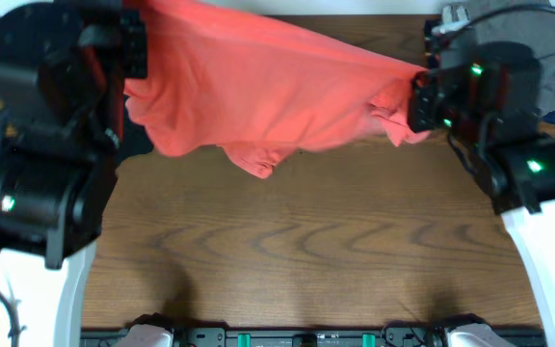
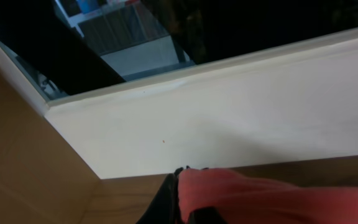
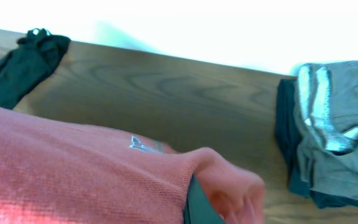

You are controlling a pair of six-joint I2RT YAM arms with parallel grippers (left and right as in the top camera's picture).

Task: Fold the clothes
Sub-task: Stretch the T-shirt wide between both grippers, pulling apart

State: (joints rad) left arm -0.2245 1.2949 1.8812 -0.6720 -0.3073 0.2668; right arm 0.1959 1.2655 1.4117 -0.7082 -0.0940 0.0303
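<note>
A coral-red shirt (image 1: 258, 82) hangs stretched above the table between my two grippers. My left gripper (image 1: 133, 58) is shut on its left end at the back left; in the left wrist view the red cloth (image 2: 272, 199) bunches between the black fingers (image 2: 182, 199). My right gripper (image 1: 417, 101) is shut on the shirt's right end; in the right wrist view the cloth (image 3: 73, 168) drapes over the finger (image 3: 197, 205). The shirt's lower edge sags toward the table at the middle.
A folded pile of grey and dark clothes (image 1: 538, 48) lies at the back right, also in the right wrist view (image 3: 334, 130). A dark garment (image 3: 20, 65) lies at the back left, partly under my left arm (image 1: 138, 140). The wooden table (image 1: 297, 251) spreads in front.
</note>
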